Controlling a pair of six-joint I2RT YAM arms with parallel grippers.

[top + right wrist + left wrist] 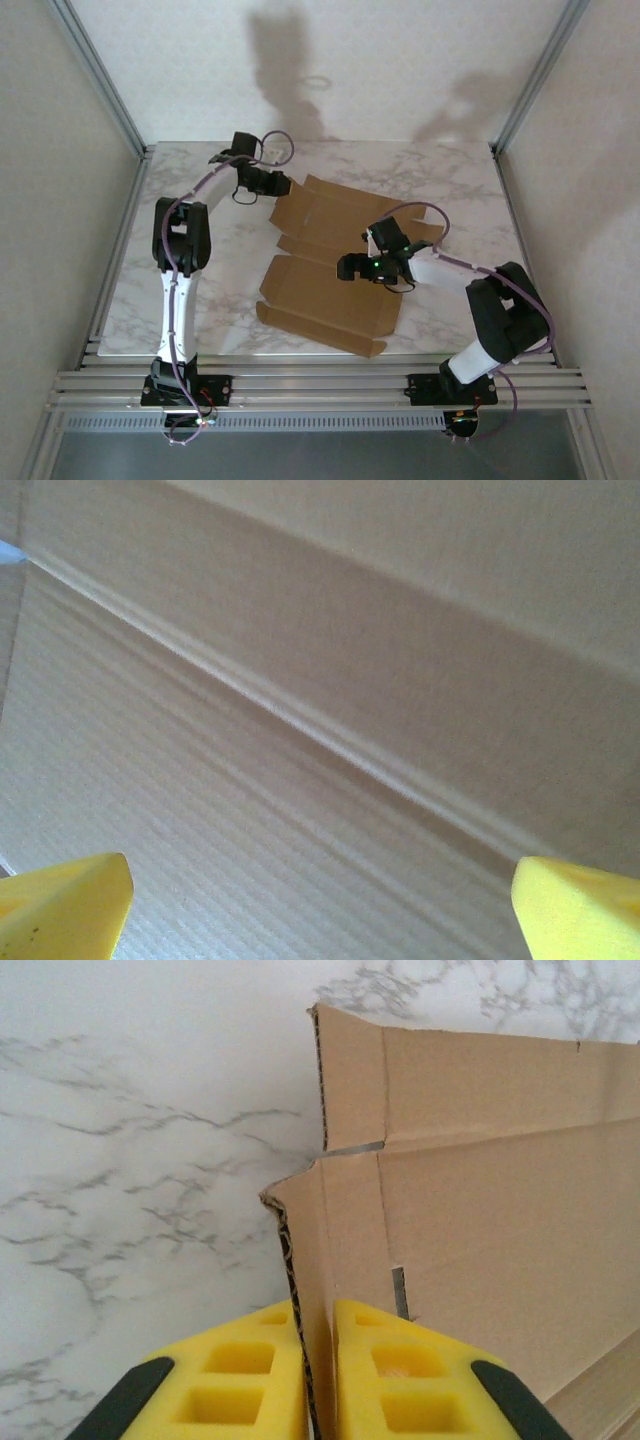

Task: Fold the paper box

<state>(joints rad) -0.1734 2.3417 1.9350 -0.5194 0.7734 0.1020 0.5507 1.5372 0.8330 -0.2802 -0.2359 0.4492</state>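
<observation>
1. Left gripper: jaws shut tight on the corrugated edge of a corner flap of the paper box, one yellow pad on each face of the board.
2. Right gripper: jaws spread wide, holding nothing. A scored crease runs slantwise between the tips, with the board close beneath.
3. Key relation: the sheet extends rightward from the left jaws and lies directly under the right ones. From above, the left arm is at the sheet's far-left corner. The right arm is over its middle, so it is nearer the centre panels.
4. Long axis: runs from the far end toward the table's near edge, slanting slightly left.
5. Box: plain brown, die-cut, with a notch and slot by the pinched flap. It lies mostly flat on the marble table, walls not yet raised. Judged early in the fold.
</observation>
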